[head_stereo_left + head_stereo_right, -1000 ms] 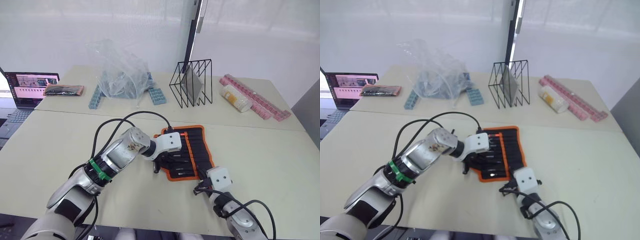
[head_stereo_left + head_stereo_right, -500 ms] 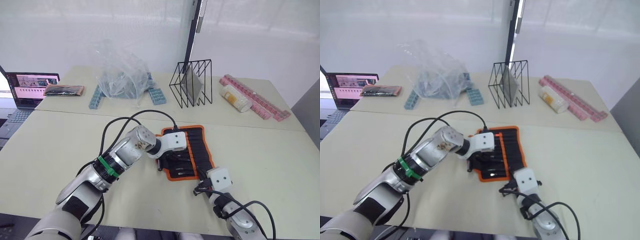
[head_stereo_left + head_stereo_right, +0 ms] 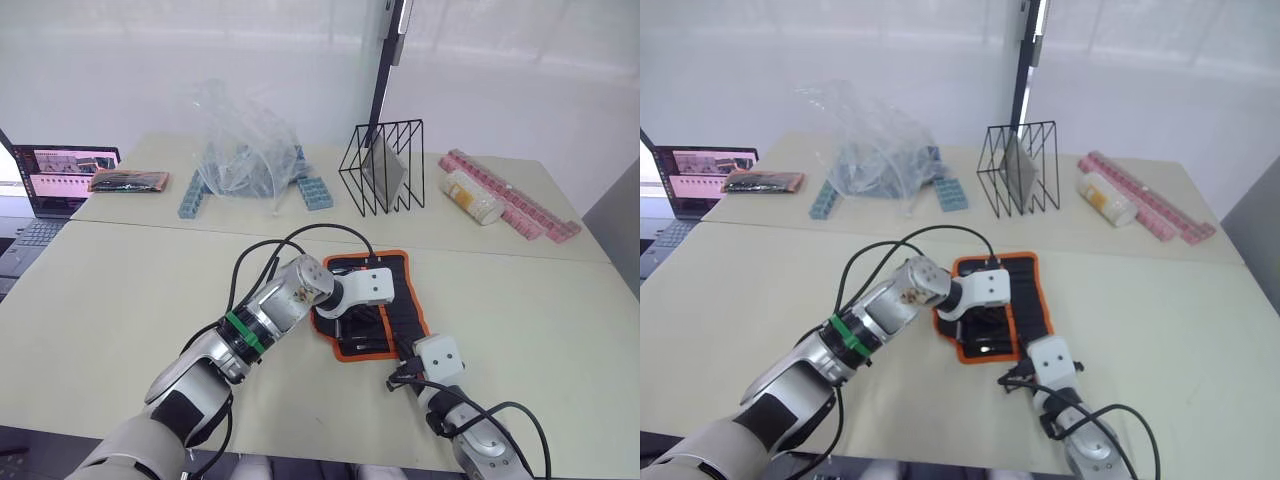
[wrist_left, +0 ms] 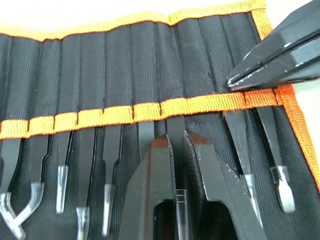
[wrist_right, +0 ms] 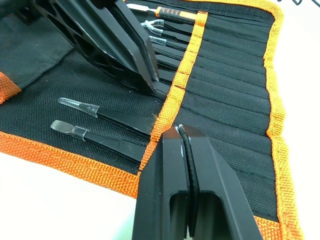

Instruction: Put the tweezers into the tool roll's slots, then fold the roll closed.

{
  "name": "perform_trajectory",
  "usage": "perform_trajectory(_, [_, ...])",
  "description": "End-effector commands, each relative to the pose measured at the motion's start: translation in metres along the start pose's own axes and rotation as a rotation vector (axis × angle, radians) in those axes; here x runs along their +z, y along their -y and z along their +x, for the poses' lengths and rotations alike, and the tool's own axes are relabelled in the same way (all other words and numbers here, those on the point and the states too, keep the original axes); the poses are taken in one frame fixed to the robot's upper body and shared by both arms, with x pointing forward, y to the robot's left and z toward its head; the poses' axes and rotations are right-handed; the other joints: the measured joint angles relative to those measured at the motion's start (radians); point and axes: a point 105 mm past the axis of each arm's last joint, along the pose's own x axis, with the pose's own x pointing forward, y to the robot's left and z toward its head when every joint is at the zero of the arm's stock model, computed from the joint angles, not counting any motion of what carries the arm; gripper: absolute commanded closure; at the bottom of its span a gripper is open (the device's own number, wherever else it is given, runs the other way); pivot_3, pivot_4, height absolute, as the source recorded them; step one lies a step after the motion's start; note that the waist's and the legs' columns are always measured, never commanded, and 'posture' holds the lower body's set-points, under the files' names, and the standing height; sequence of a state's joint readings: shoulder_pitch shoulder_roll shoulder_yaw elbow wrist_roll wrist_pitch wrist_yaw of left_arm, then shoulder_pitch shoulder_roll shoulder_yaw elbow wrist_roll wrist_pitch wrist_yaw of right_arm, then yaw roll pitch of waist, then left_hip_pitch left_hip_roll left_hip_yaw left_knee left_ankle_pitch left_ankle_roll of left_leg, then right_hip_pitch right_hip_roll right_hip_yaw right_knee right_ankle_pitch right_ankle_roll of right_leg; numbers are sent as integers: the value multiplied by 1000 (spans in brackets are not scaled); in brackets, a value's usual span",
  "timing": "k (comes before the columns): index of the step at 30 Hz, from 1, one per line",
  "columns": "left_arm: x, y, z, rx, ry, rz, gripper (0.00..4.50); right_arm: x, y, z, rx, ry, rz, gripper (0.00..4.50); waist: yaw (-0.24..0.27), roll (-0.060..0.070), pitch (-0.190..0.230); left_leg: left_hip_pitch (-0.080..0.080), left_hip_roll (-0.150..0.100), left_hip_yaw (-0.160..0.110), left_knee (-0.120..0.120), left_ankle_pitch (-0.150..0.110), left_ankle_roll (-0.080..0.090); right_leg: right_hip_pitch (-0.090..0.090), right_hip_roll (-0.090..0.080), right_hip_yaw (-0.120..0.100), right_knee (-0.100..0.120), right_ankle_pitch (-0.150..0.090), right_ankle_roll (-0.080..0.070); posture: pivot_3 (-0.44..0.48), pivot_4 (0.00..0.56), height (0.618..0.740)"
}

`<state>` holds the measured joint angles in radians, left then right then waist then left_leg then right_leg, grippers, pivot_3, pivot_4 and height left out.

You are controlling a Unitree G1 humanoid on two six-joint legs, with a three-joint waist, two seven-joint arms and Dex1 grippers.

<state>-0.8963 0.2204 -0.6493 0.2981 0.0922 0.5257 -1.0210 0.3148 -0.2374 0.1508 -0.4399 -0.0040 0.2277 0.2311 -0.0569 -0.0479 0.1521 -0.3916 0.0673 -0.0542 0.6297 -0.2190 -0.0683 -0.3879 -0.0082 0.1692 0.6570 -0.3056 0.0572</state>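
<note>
Tool roll [image 3: 385, 305] is lying open and flat on the desk [image 3: 120, 290], near the front edge, its orange edging showing all around. Left gripper [image 4: 177, 200] is reaching across over the roll's inner face, its jaws pinching one pair of tweezers [image 4: 176, 150] whose upper end is sitting under the orange strip [image 4: 120, 114] and into a slot [image 4: 172, 65]; its clear-capped tip is lying between the jaws. Other tweezers are sitting in neighbouring slots on both sides, capped tips pointing out toward the camera, one with a curved tip at the far end of the row. Right gripper [image 5: 184, 175] is sitting at the roll's near corner, at about 5 o'clock from the left gripper, jaws pressed together on the orange strip and pressing it down. Two more tweezers [image 5: 100, 120] are lying tucked into slots just beside that gripper. At 12 o'clock from the roll, a black wire rack [image 3: 383, 165] is standing upright; at 11 o'clock a crumpled clear plastic bag [image 3: 245, 145] is sitting among blue trays; a laptop [image 3: 55, 180] is open at the far 10 o'clock edge; pink trays [image 3: 520, 205] are lying at 1 o'clock.
</note>
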Motion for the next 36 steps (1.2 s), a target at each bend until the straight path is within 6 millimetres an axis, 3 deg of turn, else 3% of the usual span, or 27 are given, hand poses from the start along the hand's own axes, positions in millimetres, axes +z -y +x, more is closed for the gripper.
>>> perform_trajectory(1, [1, -2, 8, 23, -9, 31, 4470, -34, -14, -5, 48, -149, 32, 4500, 3, 0, 0, 0, 0, 0, 0, 0, 0, 0, 0, 0, 0, 0, 0, 0, 150, 720])
perform_trajectory(7, [0, -1, 11, 26, 1, 27, 4470, -34, -14, -5, 47, -149, 31, 4500, 10, 0, -1, 0, 0, 0, 3, 0, 0, 1, 0, 0, 1, 0, 1, 0, 150, 720])
perform_trajectory(12, [1, -5, 2, 41, 10, 27, 4470, -34, -14, -4, 49, -149, 29, 4500, 10, 0, -1, 0, 0, 0, 3, 0, 0, 1, 0, 0, 2, 0, 1, 0, 150, 720])
perform_trajectory(13, [3, -6, -2, 44, 13, 33, 3638, -33, -14, -4, 49, -149, 29, 4500, 9, 0, -1, 0, 0, 0, 3, 0, 0, 1, 0, 0, 2, 1, 1, 0, 150, 720])
perform_trajectory(20, [13, -9, -42, 82, 48, 22, 1361, -34, -12, -3, 50, -150, 25, 4500, -4, 1, 0, 0, 0, 0, 3, 0, 0, -1, 0, 0, 4, 0, 0, 0, 150, 720])
perform_trajectory(24, [5, -6, -72, 119, 62, -39, 58, -34, -12, -1, 55, -151, 23, 4500, -10, 2, 0, 0, 0, 0, 3, 0, 0, 0, 0, 0, 4, 0, 0, 0, 150, 720])
perform_trajectory(27, [-8, -8, -92, 183, 74, -115, 58, -34, -11, 0, 58, -150, 21, 4500, -12, 2, 0, 0, 0, 0, 3, 0, 0, 0, 0, 0, 5, 0, 0, 0, 150, 720])
perform_trajectory(31, [-37, -21, -128, 396, 128, -200, 58, -34, -9, 1, 61, -149, 16, 4500, -15, 2, 0, 2, 1, 0, 3, 0, 0, 0, 1, 0, 6, 0, 0, 0, 150, 720])
perform_trajectory(36, [-94, 0, -174, 571, 122, -361, 58, -34, -5, 3, 74, -148, 5, 4500, -14, 2, 0, 2, 1, 0, 3, 0, 0, 0, 0, 0, 7, 0, 0, 0, 150, 720])
